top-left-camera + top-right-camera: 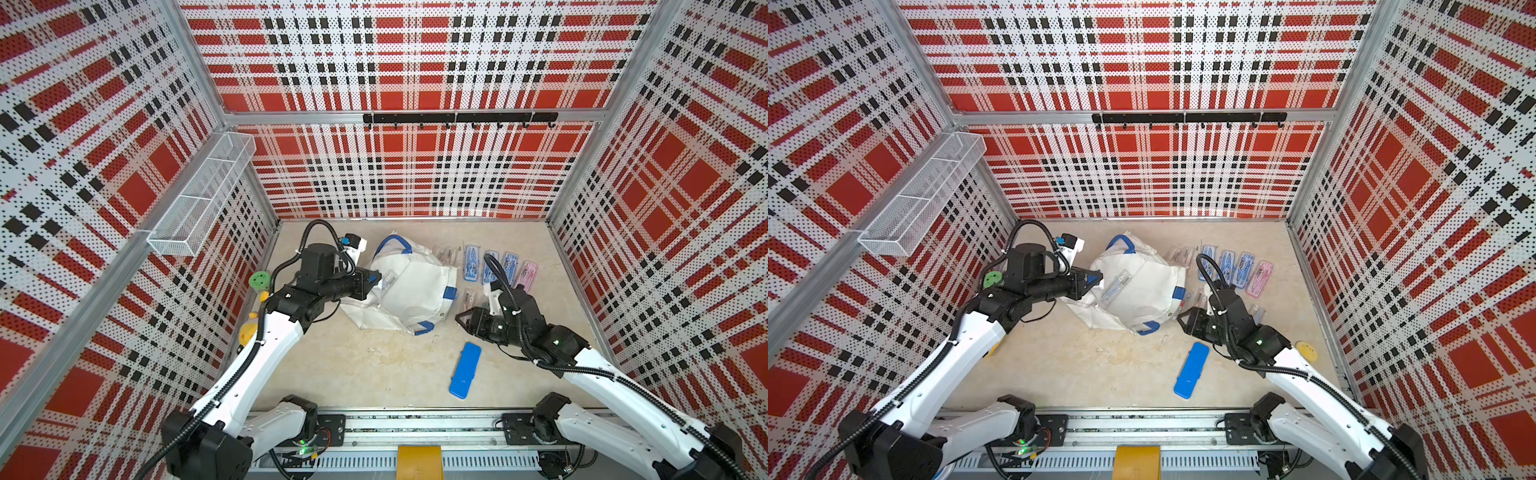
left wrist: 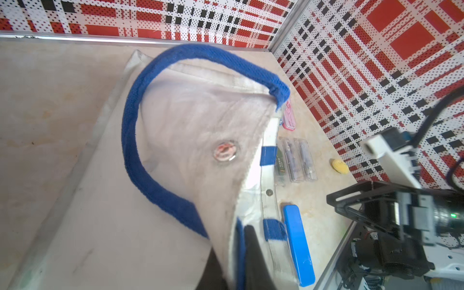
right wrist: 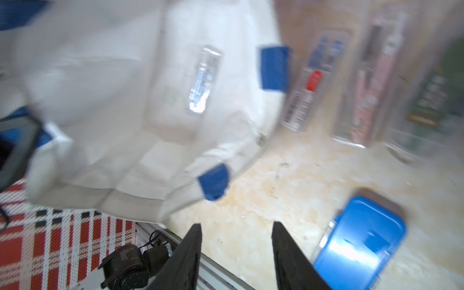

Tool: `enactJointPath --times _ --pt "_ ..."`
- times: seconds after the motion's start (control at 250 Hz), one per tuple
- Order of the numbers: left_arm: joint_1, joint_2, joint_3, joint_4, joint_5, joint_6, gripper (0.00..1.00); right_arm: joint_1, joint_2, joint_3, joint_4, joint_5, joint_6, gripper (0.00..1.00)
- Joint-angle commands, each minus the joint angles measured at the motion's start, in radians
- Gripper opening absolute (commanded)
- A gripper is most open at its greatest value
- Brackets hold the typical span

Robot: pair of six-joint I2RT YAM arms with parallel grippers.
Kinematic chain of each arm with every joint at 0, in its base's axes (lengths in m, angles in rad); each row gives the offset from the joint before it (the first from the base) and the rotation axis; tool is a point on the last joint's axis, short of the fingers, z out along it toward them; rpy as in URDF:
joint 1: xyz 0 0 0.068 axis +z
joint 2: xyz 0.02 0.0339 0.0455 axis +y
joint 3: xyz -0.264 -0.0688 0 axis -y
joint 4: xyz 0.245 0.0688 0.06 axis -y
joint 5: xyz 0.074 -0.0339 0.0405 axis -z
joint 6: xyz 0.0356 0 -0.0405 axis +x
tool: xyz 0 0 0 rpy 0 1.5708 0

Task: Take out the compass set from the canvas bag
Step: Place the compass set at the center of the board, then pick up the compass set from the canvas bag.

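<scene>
The canvas bag (image 1: 409,291) lies crumpled on the table (image 1: 332,374), toward the back. We see the left gripper (image 1: 375,279) pinching its edge. The right gripper (image 3: 236,226) hangs near its other side, jaws spread and empty, close to a blue case (image 1: 465,370).

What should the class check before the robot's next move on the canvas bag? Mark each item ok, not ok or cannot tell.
1. Left gripper shut on the canvas bag edge: ok.
2. Right gripper open, nothing between its jaws: ok.
3. Bare table between right gripper and bag: ok.
4. Bag's mouth facing the right gripper: cannot tell.
5. Clear case inside the bag or on it: cannot tell.
</scene>
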Motion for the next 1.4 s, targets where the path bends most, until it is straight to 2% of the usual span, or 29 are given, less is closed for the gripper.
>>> enactJointPath --times 0.0,0.204,0.364,0.744,0.828,0.988,1.192,1.397 --pt "-0.016 -0.018 0.055 0.041 0.031 0.004 0.0 0.093 0.073 0.043 0.18 0.093 -0.034 0.46" --pt "-0.057 -0.011 0.062 0.035 -0.01 0.003 0.0 0.192 0.346 0.109 0.403 0.076 0.016 0.38" --pt "-0.087 0.004 0.062 0.039 -0.047 -0.002 0.0 0.229 0.518 0.188 0.429 0.061 0.029 0.34" --pt "-0.142 0.018 0.089 0.012 -0.068 -0.012 0.0 0.216 0.794 0.155 0.845 -0.012 0.364 0.35" --pt "-0.143 0.007 0.082 0.004 -0.061 -0.006 0.0 0.197 0.847 0.16 0.903 -0.002 0.434 0.41" --pt "-0.142 -0.01 0.069 -0.007 -0.009 0.008 0.0 0.154 0.941 0.163 1.051 0.046 0.567 0.63" --pt "-0.143 -0.019 0.069 0.006 0.062 0.009 0.0 0.144 1.037 0.238 1.025 0.125 0.637 0.74" --pt "-0.155 -0.015 0.078 0.011 0.119 -0.017 0.0 0.129 1.097 0.285 0.989 0.178 0.685 0.81"
